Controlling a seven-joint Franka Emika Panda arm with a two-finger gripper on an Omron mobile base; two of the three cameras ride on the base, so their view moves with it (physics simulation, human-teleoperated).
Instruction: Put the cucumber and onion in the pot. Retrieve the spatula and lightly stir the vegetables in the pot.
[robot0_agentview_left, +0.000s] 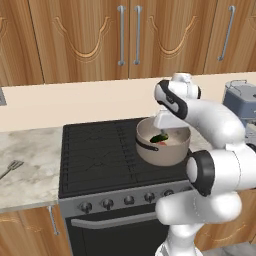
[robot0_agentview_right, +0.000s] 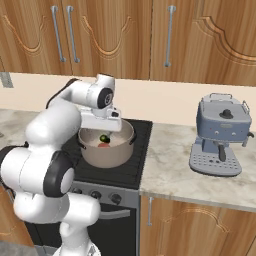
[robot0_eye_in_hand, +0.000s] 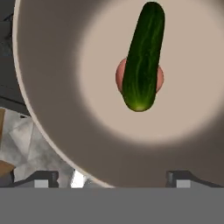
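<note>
The beige-grey pot (robot0_agentview_left: 166, 156) (robot0_agentview_right: 108, 158) (robot0_eye_in_hand: 52, 65) stands on the stove's right side. Inside it the dark green cucumber (robot0_eye_in_hand: 142, 57) (robot0_agentview_left: 160, 137) (robot0_agentview_right: 104, 138) lies across the small reddish-orange onion (robot0_eye_in_hand: 159, 79) (robot0_agentview_left: 163, 143) (robot0_agentview_right: 103, 145), which shows on both sides of it. My gripper (robot0_eye_in_hand: 113, 177) (robot0_agentview_left: 163, 128) (robot0_agentview_right: 104, 131) hangs just above the pot's opening, pointing down into it. It is open, its fingertips wide apart with nothing between them. The spatula (robot0_agentview_left: 12, 167) lies on the marble counter far to the left of the stove.
The black stove (robot0_agentview_left: 100, 155) (robot0_agentview_right: 135, 170) has knobs along its front edge. A blue-grey coffee machine (robot0_agentview_right: 220, 135) (robot0_agentview_left: 241, 100) stands on the counter to the right. Wooden cabinets (robot0_agentview_left: 125, 35) run along the back wall above.
</note>
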